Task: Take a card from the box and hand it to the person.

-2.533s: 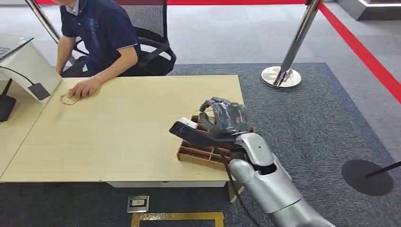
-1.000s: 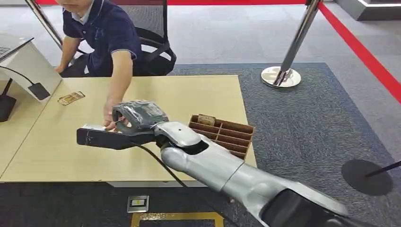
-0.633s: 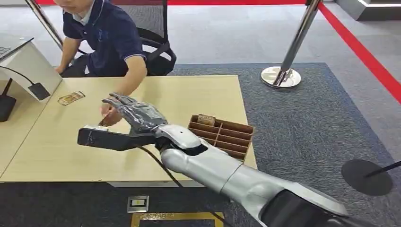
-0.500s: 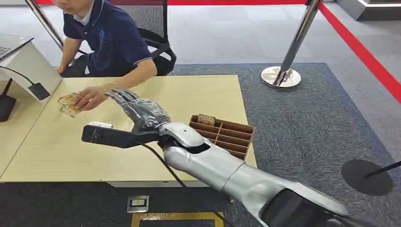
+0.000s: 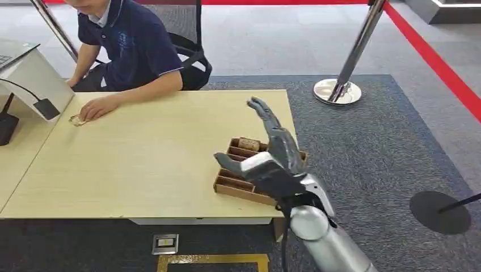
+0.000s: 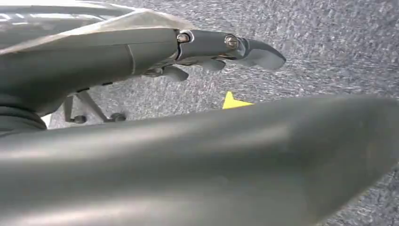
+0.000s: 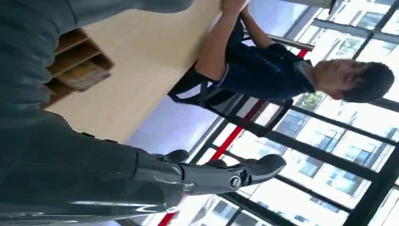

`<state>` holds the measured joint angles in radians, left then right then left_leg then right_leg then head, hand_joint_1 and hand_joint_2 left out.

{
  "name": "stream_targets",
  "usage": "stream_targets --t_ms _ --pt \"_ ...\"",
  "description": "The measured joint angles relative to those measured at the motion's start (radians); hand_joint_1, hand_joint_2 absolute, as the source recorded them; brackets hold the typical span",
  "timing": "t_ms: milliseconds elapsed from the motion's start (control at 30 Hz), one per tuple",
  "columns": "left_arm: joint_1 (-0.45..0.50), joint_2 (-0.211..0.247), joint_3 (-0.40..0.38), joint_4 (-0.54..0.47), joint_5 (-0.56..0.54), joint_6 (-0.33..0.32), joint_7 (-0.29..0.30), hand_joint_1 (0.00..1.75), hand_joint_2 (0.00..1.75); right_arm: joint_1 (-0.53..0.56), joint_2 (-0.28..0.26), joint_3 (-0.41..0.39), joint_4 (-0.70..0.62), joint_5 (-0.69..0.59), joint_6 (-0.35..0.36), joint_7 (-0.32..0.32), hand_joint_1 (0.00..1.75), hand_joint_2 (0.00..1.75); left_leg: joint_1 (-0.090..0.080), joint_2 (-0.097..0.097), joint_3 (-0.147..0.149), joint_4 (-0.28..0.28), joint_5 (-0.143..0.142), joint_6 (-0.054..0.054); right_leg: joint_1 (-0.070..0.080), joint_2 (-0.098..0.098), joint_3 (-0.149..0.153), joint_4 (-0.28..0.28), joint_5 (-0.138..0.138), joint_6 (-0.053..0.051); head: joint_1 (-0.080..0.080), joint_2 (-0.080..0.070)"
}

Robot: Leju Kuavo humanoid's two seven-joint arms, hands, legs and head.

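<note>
The right hand hovers over the wooden divided box at the table's near right corner, fingers spread, holding nothing. A card lies in a far compartment (another sits under the person's hand). By my judgement a fresh pick is starting: lower onto that card and pinch it. The left hand hangs over carpet, seemingly slack.
</note>
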<state>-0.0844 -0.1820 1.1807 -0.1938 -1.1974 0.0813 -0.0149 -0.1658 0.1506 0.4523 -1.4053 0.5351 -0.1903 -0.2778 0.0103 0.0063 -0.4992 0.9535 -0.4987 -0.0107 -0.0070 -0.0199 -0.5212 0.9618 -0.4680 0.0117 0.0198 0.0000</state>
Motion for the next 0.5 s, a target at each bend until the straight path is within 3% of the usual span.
stream_targets --t_ms 100,233,333,433,500 --pt "-0.001 0.003 0.006 0.000 0.009 -0.001 0.006 0.00 0.00 0.199 -0.024 -0.124 -0.177 -0.071 0.058 -0.033 0.00 1.75 0.000 0.001 0.000 0.000 -0.002 0.000 0.000 0.000 -0.001 0.000 0.000 0.000 0.000 0.000" --pt "0.000 0.006 0.013 0.000 0.013 0.000 0.009 0.00 0.00 0.396 -0.025 -0.283 -0.313 -0.091 0.088 0.041 0.00 1.75 0.000 0.001 0.000 0.000 -0.002 0.000 -0.001 0.000 -0.001 0.000 -0.001 0.001 0.000 0.000" --pt "0.001 0.007 0.016 0.000 0.013 0.002 0.018 0.00 0.00 0.488 0.033 -0.465 -0.346 -0.045 0.224 0.016 0.00 1.75 0.000 0.002 0.000 0.000 -0.002 0.000 -0.001 0.000 0.000 0.000 -0.001 0.000 0.000 0.000" --pt "-0.001 0.007 0.022 0.000 0.026 0.010 0.018 0.00 0.00 0.483 0.093 -0.684 -0.267 -0.024 0.362 0.038 0.00 1.75 0.001 0.002 0.001 0.000 -0.001 0.000 0.000 0.000 0.001 0.000 -0.001 0.000 0.000 0.000" --pt "0.004 0.006 0.030 0.000 0.037 0.018 0.009 0.00 0.00 0.417 0.100 -0.851 -0.090 0.017 0.344 0.001 0.00 1.75 0.001 0.002 0.002 0.000 -0.001 0.000 0.000 0.000 0.002 0.000 0.000 0.000 0.000 0.000"
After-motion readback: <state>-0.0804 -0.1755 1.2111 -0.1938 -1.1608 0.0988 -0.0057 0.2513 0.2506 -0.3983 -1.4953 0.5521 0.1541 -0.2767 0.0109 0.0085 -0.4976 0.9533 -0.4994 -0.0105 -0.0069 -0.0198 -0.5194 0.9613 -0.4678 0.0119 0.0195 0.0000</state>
